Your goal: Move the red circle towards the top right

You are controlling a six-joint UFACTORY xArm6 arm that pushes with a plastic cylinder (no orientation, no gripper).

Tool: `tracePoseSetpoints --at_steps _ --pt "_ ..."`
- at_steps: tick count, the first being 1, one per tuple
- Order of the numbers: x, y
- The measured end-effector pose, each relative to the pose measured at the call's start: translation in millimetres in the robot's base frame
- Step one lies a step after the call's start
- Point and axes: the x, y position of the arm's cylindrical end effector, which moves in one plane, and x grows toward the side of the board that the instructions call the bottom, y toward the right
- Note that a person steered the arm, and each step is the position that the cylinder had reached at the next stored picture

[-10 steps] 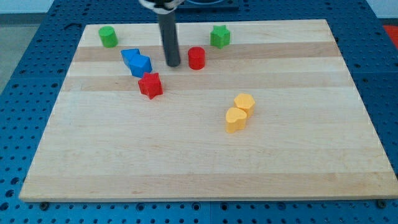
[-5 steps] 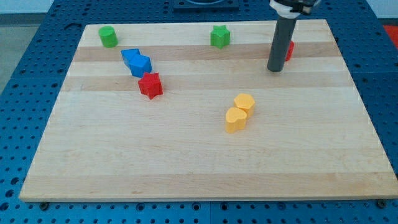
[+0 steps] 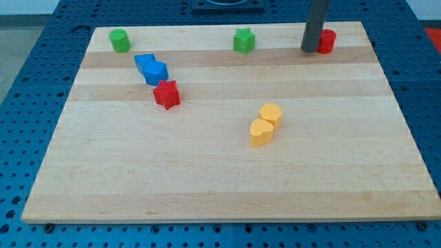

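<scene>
The red circle (image 3: 326,40) stands near the board's top right corner, partly hidden on its left side by my rod. My tip (image 3: 309,49) rests on the board directly against the circle's left edge. A red star (image 3: 166,94) lies at the left of the board's middle, far from the tip.
Two blue blocks (image 3: 151,68) touch each other above the red star. A green cylinder (image 3: 120,40) sits at the top left and a green star (image 3: 243,40) at the top middle. Two yellow blocks (image 3: 266,123) touch near the centre. The wooden board (image 3: 220,179) lies on a blue pegboard.
My tip swept from the left of the red circle across to the view's right and up. The red circle moved with it from the top middle to the top right corner.
</scene>
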Motion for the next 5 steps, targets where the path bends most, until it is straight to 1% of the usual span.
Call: tracePoseSetpoints --at_steps 1,2,3,5 --pt "21 3" --pt "29 26" --pt "24 51" --pt "-12 58"
